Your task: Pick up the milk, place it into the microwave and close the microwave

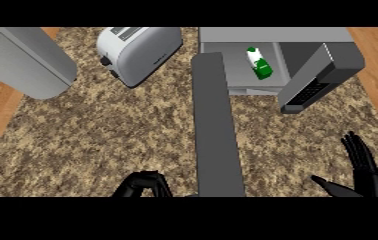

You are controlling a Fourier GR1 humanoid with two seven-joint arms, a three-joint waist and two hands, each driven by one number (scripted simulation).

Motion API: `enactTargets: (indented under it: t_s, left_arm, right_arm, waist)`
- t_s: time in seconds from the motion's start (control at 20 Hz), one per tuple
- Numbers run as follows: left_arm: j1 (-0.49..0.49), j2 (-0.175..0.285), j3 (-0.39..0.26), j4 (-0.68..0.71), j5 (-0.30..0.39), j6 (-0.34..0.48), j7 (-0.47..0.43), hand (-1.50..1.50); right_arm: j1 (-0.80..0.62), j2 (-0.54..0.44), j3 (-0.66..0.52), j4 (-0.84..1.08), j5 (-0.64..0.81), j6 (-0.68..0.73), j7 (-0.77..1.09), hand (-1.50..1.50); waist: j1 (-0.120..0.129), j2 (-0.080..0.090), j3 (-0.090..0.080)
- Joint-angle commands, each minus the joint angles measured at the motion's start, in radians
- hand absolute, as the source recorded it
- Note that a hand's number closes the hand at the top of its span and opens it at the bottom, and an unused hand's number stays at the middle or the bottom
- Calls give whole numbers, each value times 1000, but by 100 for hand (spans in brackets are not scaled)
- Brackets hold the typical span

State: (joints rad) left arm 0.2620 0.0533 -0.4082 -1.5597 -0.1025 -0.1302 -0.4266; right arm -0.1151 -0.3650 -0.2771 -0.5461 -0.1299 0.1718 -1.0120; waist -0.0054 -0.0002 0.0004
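1. My black left hand [142,186] was one plain colour, a smooth, rounded dark shape.
2. My black right hand [360,166] matched it, with long thin fingers and a pointed thumb.

Speckled brown stone counter [111,134], wood-coloured surface showing beyond its left and right edges. Standing directly on it: silver toaster [140,51] at rear left of centre, grey microwave [295,34] at rear right with door [218,129] swung open toward the near edge, plain grey rounded object [33,61] at far left, overlapping the counter's left edge
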Motion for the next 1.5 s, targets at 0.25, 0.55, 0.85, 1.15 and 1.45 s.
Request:
enactTargets:
  t_s: [0.25,0.55,0.85,1.15,1.45]
  left_arm:
    - [-267,-29,-30,188,-97,16,127,150]
    - [-407,-53,-172,347,-99,-75,291,150]
    - [-532,-53,-344,536,4,31,217,150]
    - [-585,-53,-518,536,149,221,136,150]
    - [-677,-52,-585,517,311,324,152,-150]
  right_arm:
    - [53,-66,-4,-20,-38,172,-74,-150]
    - [52,-87,3,-17,-47,187,-73,-150]
    - [68,-118,2,-108,-93,230,-37,-150]
    - [47,-137,40,-159,-102,276,-25,-150]
    - [36,-94,96,-280,-110,237,16,-150]
  waist:
    - [-11,2,1]
    - [-22,6,2]
    - [-39,6,-1]
    - [-58,10,-2]
    - [-111,13,-5]
